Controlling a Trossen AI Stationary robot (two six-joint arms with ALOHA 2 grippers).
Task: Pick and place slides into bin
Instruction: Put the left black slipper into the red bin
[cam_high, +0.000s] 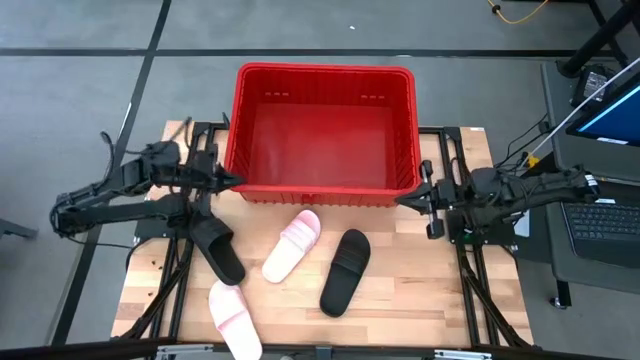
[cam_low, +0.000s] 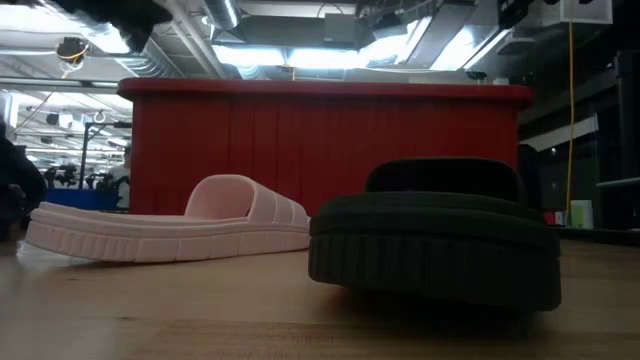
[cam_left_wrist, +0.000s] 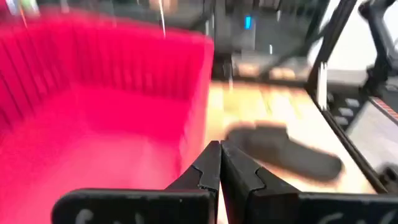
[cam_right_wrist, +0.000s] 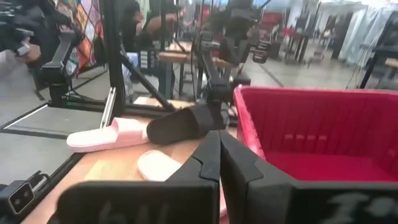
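The red bin (cam_high: 325, 130) stands at the table's far middle, with nothing showing inside it. Four slides lie soles down on the wood in front of it: a black one (cam_high: 218, 250) at the left, a pale pink one (cam_high: 292, 245) in the middle, a black one (cam_high: 346, 270) to its right, and a pale pink one (cam_high: 235, 322) at the near edge. My left gripper (cam_high: 237, 182) is shut and empty by the bin's near left corner. My right gripper (cam_high: 400, 200) is shut and empty by the bin's near right corner. The low view shows a pink slide (cam_low: 170, 225) and a black slide (cam_low: 440, 240) before the bin (cam_low: 320, 140).
A laptop (cam_high: 605, 225) and a screen stand past the table's right edge. Dark arm frames and cables run along both table sides. Bare wood (cam_high: 450, 300) lies at the near right. The right wrist view shows stands and a person in the room beyond the table.
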